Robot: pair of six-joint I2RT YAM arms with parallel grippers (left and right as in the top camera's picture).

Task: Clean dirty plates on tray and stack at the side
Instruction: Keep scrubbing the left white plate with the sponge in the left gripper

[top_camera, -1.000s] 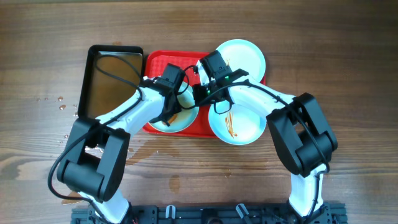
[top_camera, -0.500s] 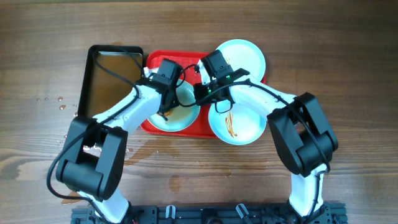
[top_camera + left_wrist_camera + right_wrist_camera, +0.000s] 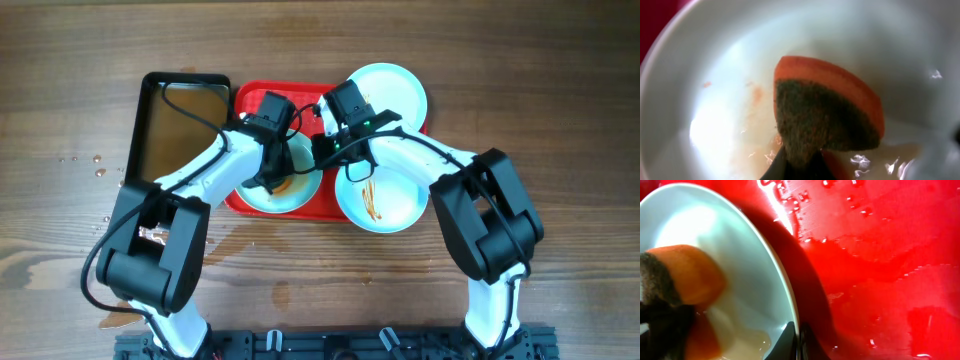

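Note:
The red tray (image 3: 252,100) holds a pale plate (image 3: 290,195) at its front left. My left gripper (image 3: 276,172) is shut on an orange sponge with a dark scrub face (image 3: 830,115) and presses it into this plate (image 3: 725,75), which holds brownish wet smears. My right gripper (image 3: 322,150) is shut on the same plate's rim (image 3: 790,305), with the tray (image 3: 880,255) wet beside it. A second plate (image 3: 390,210) with orange-brown streaks sits at the front right. A third, streaked plate (image 3: 395,85) lies at the back right.
A black rectangular pan of brownish water (image 3: 185,125) stands left of the tray. Water drops lie on the wooden table (image 3: 90,165) to the far left, and a wet patch shows in front of the tray.
My left gripper has shifted the sponge a little across the plate, first towards the back, then right. My right gripper has stayed on the rim.

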